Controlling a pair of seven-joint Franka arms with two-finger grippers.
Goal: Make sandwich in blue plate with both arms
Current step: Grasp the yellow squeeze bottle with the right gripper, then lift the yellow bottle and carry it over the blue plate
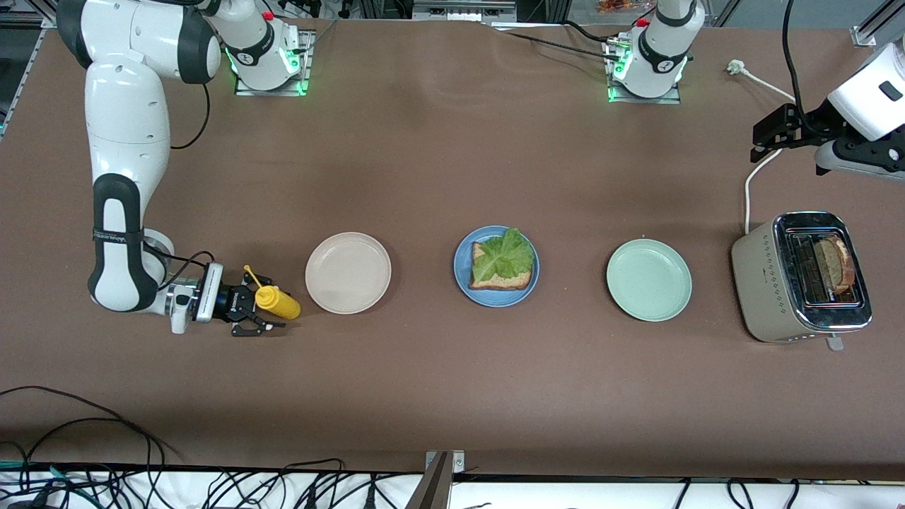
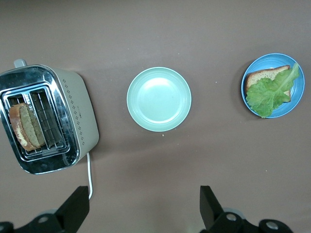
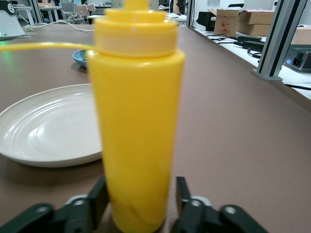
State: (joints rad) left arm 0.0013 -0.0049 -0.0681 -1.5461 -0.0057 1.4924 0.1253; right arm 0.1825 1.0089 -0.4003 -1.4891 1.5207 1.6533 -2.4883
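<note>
Three plates sit in a row across the middle of the table point(image 1: 438, 162). The blue plate point(image 1: 463, 277) is the central one, with the cream plate point(image 1: 348, 272) toward the right arm's end and the green plate point(image 1: 649, 279) toward the left arm's end. On the blue plate lies a bread slice point(image 1: 502, 281), and a lettuce leaf point(image 1: 503, 256) rests on it. A toaster point(image 1: 760, 283) stands beside the green plate, near the table edge at the left arm's end — a second bread slice point(image 1: 836, 265) stands in one of its slots. A squeeze bottle point(image 1: 277, 302) stands just beside the cream plate, toward the right arm's end.
</note>
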